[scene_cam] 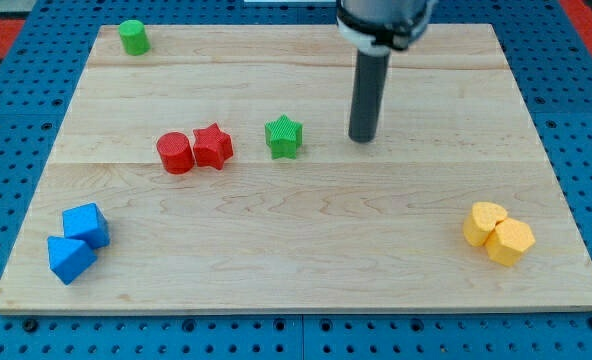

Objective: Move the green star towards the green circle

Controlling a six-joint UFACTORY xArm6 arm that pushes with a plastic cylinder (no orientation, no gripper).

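The green star (284, 136) lies near the middle of the wooden board (306, 250). The green circle (133, 37) stands at the board's top left corner, far from the star. My tip (362, 137) rests on the board to the view's right of the green star, a short gap away and not touching it. The dark rod rises from it to the view's top edge.
A red circle (175, 153) and a red star (213, 146) touch each other left of the green star. Two blue blocks (77, 243) sit at the bottom left. Two yellow blocks (498, 233) sit at the bottom right.
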